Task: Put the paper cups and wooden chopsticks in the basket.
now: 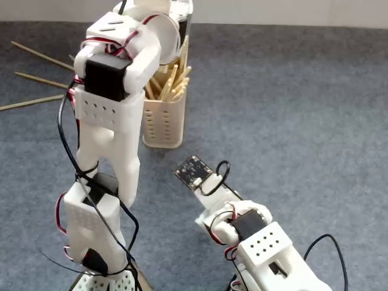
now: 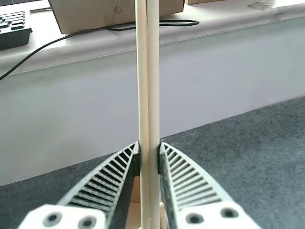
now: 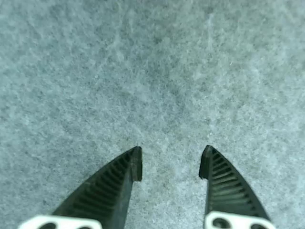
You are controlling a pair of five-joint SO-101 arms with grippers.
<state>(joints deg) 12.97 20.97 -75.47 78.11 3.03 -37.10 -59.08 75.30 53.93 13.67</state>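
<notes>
My left gripper [image 2: 148,152] is shut on a pair of wooden chopsticks [image 2: 147,71] that stand upright between its fingers. In the high view the left arm [image 1: 115,79] rises over the cream perforated basket [image 1: 163,121], which holds several chopsticks [image 1: 170,82]. The white end of the arm is over the basket's top, partly hiding it. Three more chopsticks [image 1: 37,80] lie on the carpet at the far left. My right gripper [image 3: 170,164] is open just above bare carpet, with nothing between its fingers.
The right arm [image 1: 242,224] stays low at the front right, its wrist board [image 1: 194,171] in front of the basket. Grey carpet [image 1: 303,121] stretches open to the right. A pale wall [image 2: 214,86] rises behind the table.
</notes>
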